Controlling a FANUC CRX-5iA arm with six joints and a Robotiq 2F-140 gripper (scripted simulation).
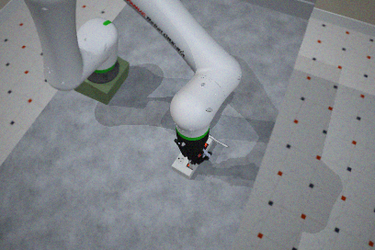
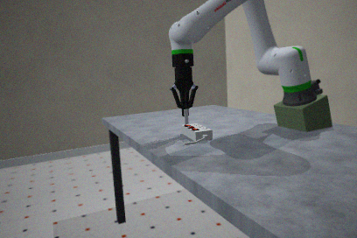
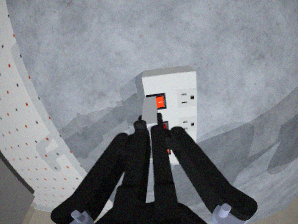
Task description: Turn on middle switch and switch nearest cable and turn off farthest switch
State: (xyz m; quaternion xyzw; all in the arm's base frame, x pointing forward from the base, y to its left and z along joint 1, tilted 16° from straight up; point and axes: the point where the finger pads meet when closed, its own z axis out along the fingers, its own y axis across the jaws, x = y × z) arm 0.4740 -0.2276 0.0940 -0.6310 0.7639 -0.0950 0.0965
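Note:
A white power strip (image 2: 197,132) lies right way up on the grey table; it also shows in the top view (image 1: 193,159) and the wrist view (image 3: 170,106). Its red rocker switches run along the top. In the wrist view one red switch (image 3: 160,102) shows just beyond the fingertips; the others are hidden by the fingers. A short white cable (image 1: 220,143) leaves the end away from that switch. My gripper (image 2: 185,114) is shut on a thin grey piece, pointing straight down, its tips (image 3: 149,123) directly over the strip's switch row and very close to it.
The arm's green base block (image 2: 303,115) stands on the table at the far right. The table's near edge and a black leg (image 2: 116,176) are to the left of the strip. A tiled floor lies below.

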